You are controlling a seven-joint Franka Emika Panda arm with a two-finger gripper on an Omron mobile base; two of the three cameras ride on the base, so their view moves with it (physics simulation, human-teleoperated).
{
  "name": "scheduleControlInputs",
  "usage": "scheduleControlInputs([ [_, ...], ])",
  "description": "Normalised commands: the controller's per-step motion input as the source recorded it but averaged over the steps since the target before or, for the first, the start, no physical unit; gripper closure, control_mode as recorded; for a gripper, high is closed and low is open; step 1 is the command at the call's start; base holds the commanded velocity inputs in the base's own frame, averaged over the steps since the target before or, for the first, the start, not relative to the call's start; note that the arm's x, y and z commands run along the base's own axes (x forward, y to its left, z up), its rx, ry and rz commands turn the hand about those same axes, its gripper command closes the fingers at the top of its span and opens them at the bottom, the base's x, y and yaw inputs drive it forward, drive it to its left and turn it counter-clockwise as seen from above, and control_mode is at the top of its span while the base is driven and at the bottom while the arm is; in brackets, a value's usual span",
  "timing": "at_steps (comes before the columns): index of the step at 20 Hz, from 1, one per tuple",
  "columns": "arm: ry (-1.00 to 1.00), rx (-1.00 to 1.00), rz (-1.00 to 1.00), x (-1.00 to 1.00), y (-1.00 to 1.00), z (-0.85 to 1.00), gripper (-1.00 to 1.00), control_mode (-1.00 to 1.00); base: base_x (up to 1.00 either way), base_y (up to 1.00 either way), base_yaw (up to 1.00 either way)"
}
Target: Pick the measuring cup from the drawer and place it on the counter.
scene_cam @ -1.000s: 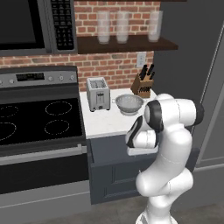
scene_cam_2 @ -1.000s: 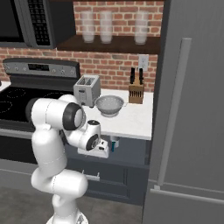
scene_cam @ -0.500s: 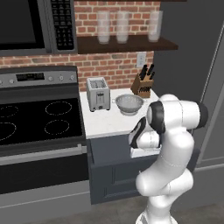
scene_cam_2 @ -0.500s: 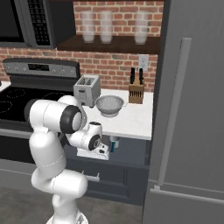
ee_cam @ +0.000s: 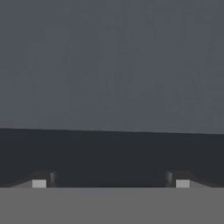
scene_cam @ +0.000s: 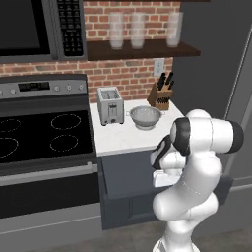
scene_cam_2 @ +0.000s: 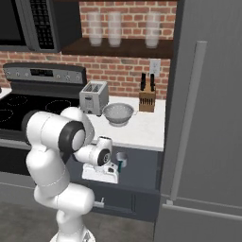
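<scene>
Stovetop [scene_cam: 44, 135] borders the counter [scene_cam: 123, 140] on its left edge. Below the counter's front edge sits the drawer [scene_cam: 125, 172], its flat grey front facing the arm. Toward the counter's back stand a toaster [scene_cam: 110, 105], a colander [scene_cam: 145, 117] and, in the back right corner, a knife block [scene_cam: 161, 94]. Just under the front edge, the gripper [scene_cam_2: 119, 164] points down into the open drawer, jaws spread wide and holding nothing. The measuring cup is in the drawer, just right of the gripper.

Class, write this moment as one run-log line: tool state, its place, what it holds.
tool: open | place: at the open slate-grey drawer, below the white counter | holding: nothing
</scene>
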Motion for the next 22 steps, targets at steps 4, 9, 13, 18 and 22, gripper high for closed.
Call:
scheduleControlInputs([
  [4,0.11,0.00,0.00,-0.61,-0.04,0.06,-1.00,-1.00,0.00,0.00,0.00],
  [9,0.05,0.00,0.00,-0.33,0.00,0.05,-1.00,-1.00,0.00,0.00,0.00],
  [13,0.00,0.00,0.00,-0.22,0.00,0.00,-1.00,-1.00,0.00,0.00,0.00],
  [18,0.00,0.00,0.00,0.00,0.00,0.00,-1.00,-1.00,0.00,0.00,0.00],
  [22,0.00,0.03,0.00,0.60,-0.18,0.22,-1.00,-1.00,0.00,0.00,0.00],
])
